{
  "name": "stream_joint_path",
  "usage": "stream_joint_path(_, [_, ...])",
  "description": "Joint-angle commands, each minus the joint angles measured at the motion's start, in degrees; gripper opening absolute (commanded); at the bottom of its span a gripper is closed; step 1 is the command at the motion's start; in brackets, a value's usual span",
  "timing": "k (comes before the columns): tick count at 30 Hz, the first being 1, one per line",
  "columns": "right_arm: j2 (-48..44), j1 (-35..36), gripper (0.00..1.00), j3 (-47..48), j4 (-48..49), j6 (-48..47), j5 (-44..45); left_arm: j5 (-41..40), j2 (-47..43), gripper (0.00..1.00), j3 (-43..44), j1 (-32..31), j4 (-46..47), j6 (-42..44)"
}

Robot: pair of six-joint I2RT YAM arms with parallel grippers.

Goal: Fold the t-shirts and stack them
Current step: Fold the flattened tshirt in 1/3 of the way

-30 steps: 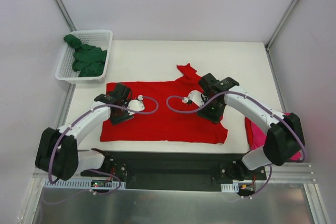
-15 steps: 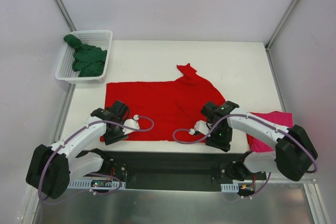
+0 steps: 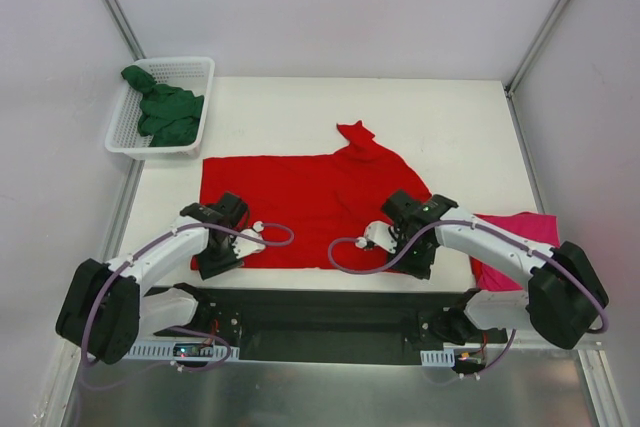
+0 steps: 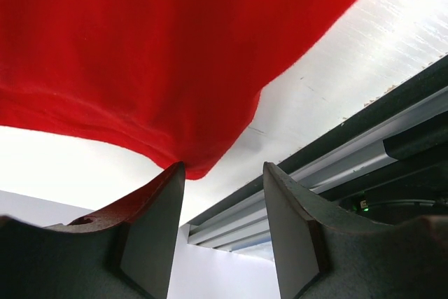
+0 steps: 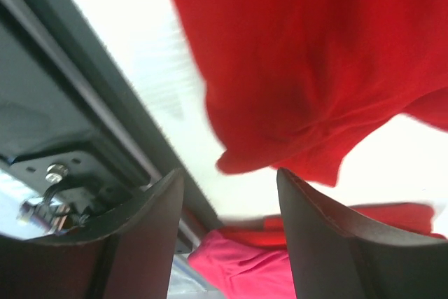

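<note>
A bright red t-shirt [image 3: 310, 202] lies spread flat on the white table, one sleeve bunched at its far edge. My left gripper [image 3: 214, 263] hovers open at the shirt's near left corner. In the left wrist view the red hem [image 4: 140, 47] ends just at my left gripper [image 4: 222, 169], with nothing between the fingers. My right gripper [image 3: 421, 267] stands open over the near right corner. In the right wrist view the red cloth [image 5: 301, 68] lies beyond my right gripper [image 5: 227, 176]. A magenta-pink t-shirt [image 3: 515, 237] is crumpled at the right edge. The dark green t-shirt [image 3: 165, 112] sits in the basket.
The white mesh basket [image 3: 196, 63] stands at the far left corner of the table. A black and aluminium rail [image 3: 320, 307] runs along the near edge, close under both grippers. White walls enclose the table on three sides.
Both arms have drawn back from the middle of the red shirt to its near corners by the table's front edge. The right arm still partly covers the magenta shirt.
</note>
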Motion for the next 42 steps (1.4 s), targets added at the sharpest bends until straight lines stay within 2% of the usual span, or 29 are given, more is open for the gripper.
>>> stream_joint_path(1, [2.04,0.26,0.59,-0.08,5.05,1.57,3.19,-1.5,1.93,0.49,1.89,-0.25,-1.79,-0.8])
stream_joint_path(9, [8.89,0.35,0.56,-0.61,9.81,3.24,3.8,-0.71,5.71,0.48,5.23,-0.16,-1.7,-0.62])
stream_joint_path(17, [7.76,0.35,0.55,-0.88,6.92,2.01,5.3,-0.27,7.03,0.43,5.93,-0.08,-1.0,-0.18])
stream_joint_path(28, [4.77,0.26,0.56,-0.43,1.64,0.34,8.11,0.08,7.65,0.42,4.71,-0.16,-0.12,-0.27])
stream_joint_path(32, [4.41,0.26,0.56,-1.22,1.37,0.6,7.76,0.25,7.82,0.39,4.44,-0.16,-0.03,-0.45])
stream_joint_path(35, [5.38,0.35,0.55,-2.36,2.16,0.69,7.76,0.43,7.74,0.32,4.0,-0.16,-0.03,-0.36])
stream_joint_path(36, [5.56,0.26,0.52,-2.46,2.34,0.78,7.59,0.43,7.91,0.31,3.91,-0.16,-0.03,-0.36])
stream_joint_path(37, [5.65,0.26,0.44,-2.63,2.51,0.78,7.15,0.43,7.91,0.27,3.91,-0.16,-0.12,-0.36])
stream_joint_path(38, [5.82,0.26,0.4,-2.72,2.78,0.87,7.06,0.43,7.91,0.24,3.83,-0.16,-0.03,-0.19])
stream_joint_path(42, [6.88,0.26,0.18,-3.6,3.39,0.43,7.23,0.34,7.47,0.03,3.56,-0.16,-0.12,0.34])
